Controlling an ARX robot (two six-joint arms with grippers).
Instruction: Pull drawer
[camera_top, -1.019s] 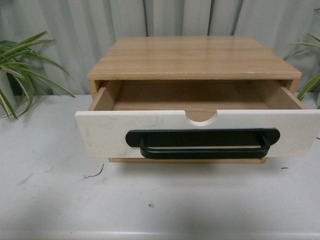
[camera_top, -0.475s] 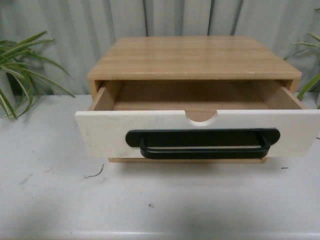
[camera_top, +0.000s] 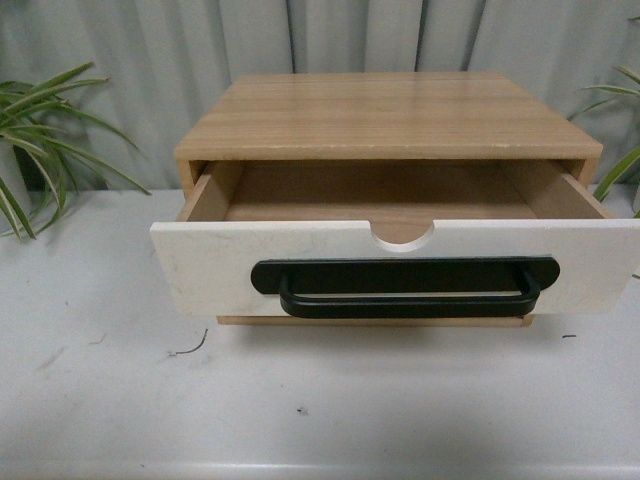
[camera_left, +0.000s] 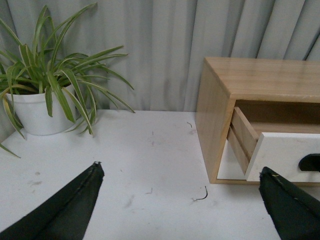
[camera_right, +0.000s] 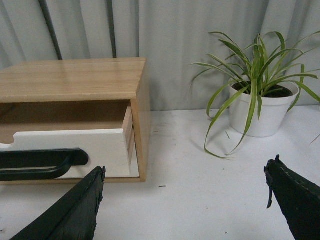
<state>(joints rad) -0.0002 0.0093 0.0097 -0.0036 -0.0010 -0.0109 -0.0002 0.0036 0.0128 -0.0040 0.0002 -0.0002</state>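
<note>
The drawer (camera_top: 220, 265) stands pulled out of a wooden cabinet (camera_top: 385, 115) in the front view, its inside empty. Its white front carries a long black bar handle (camera_top: 405, 288) and a semicircular notch (camera_top: 402, 236) in the top edge. Neither arm shows in the front view. My left gripper (camera_left: 180, 180) is open over bare table, left of the cabinet (camera_left: 260, 80), with the drawer (camera_left: 285, 155) beyond its right finger. My right gripper (camera_right: 184, 180) is open over the table to the right of the cabinet (camera_right: 75, 80); the handle (camera_right: 40, 164) shows at that view's edge.
A white table (camera_top: 320, 400) carries the cabinet. A potted plant in a white pot (camera_left: 35, 112) stands left of the cabinet and another (camera_right: 260, 112) to its right. Grey curtain (camera_top: 150, 60) hangs behind. A small dark wire scrap (camera_top: 190, 348) lies on the table.
</note>
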